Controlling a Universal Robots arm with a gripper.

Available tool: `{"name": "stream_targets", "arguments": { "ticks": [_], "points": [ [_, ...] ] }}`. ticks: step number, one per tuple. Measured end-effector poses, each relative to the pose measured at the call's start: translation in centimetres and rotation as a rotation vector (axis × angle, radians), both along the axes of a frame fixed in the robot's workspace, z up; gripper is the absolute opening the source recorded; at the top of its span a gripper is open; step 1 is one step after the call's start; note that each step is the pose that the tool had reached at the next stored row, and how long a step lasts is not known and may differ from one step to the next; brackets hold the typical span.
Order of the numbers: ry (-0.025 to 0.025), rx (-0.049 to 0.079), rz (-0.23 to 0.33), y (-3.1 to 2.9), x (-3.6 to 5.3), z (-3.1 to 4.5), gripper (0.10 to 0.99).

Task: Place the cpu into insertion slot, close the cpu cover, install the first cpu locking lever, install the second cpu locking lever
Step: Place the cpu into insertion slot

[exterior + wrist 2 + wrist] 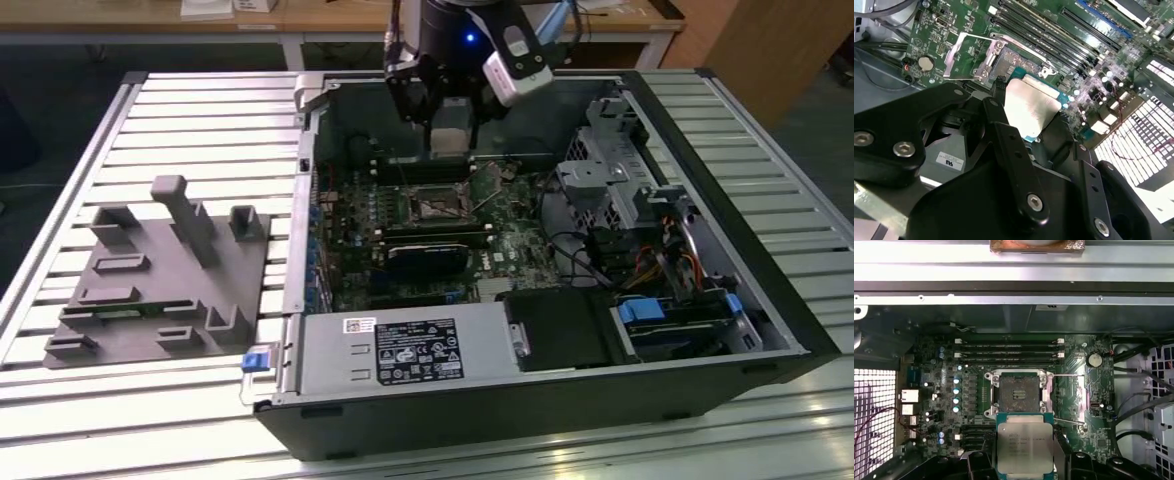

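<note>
i'm gripping the cpu (1025, 445) by two opposite edges in the gripper (451, 125), its square metal top facing away from the board (934, 390), hanging near the bare insertion slot (1021, 393), cpu cover (1070, 400) swung open.

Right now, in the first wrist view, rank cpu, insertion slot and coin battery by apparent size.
1. cpu, but it is nearer the camera, so its lead is unsure
2. insertion slot
3. coin battery, clearly smallest

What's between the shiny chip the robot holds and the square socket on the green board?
In the first wrist view, the chip and the socket have only the socket's metal rim between them, nothing else.
</note>
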State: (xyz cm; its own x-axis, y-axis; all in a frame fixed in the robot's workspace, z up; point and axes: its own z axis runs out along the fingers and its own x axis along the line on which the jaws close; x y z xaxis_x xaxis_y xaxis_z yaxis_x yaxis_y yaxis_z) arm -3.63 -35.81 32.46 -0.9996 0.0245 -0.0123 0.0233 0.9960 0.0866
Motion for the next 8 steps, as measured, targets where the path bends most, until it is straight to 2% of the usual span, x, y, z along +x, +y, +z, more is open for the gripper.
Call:
{"name": "stream_targets", "arguments": {
  "ticks": [8],
  "points": [
    [-0.01, 0.0, 0.004, 0.07, -0.04, -1.42, 0.541]
  ]
}}
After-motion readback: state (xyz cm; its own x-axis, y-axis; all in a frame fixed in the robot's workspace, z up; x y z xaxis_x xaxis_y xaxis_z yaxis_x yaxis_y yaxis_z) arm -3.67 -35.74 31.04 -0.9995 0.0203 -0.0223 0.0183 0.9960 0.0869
